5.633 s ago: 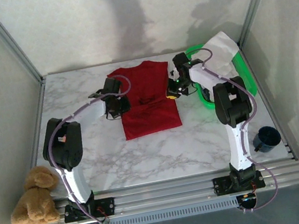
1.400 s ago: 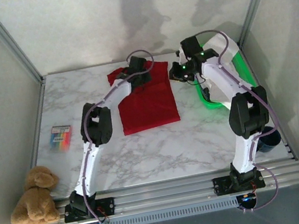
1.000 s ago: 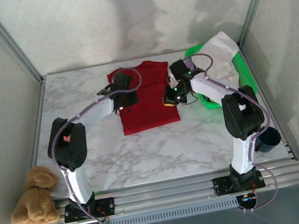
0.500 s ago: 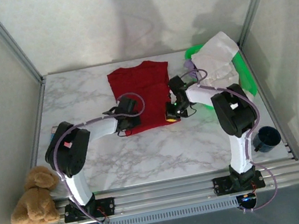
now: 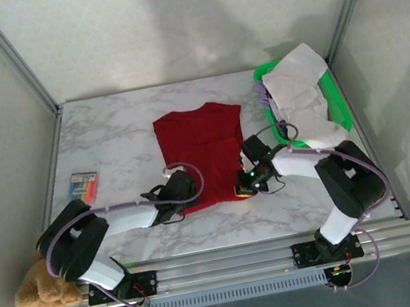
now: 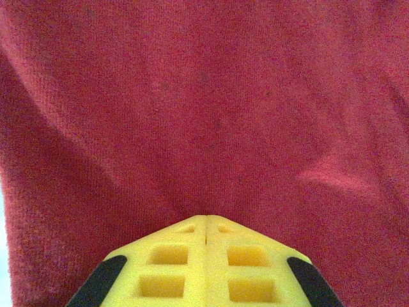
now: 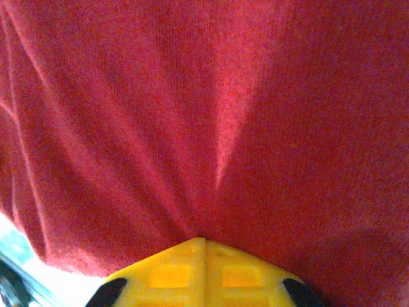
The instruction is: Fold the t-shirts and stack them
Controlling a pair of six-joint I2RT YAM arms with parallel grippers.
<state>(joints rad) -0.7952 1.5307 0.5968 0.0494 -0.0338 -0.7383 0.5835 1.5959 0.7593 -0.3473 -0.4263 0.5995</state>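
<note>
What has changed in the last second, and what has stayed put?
The left gripper and right gripper, shut on the near hem of the red t-shirt, dragged it toward the near edge of the table. The white t-shirt, green basket and teddy bear stayed put.

A lab rig: marble-patterned table [image 5: 115, 137] boxed by aluminium rails [image 5: 224, 263] and panels [image 5: 166, 25].

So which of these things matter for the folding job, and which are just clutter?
Job: red t-shirt, pinched at its near edge by left gripper and right gripper; white t-shirt.
Clutter: green basket, teddy bear, colourful pack.
</note>
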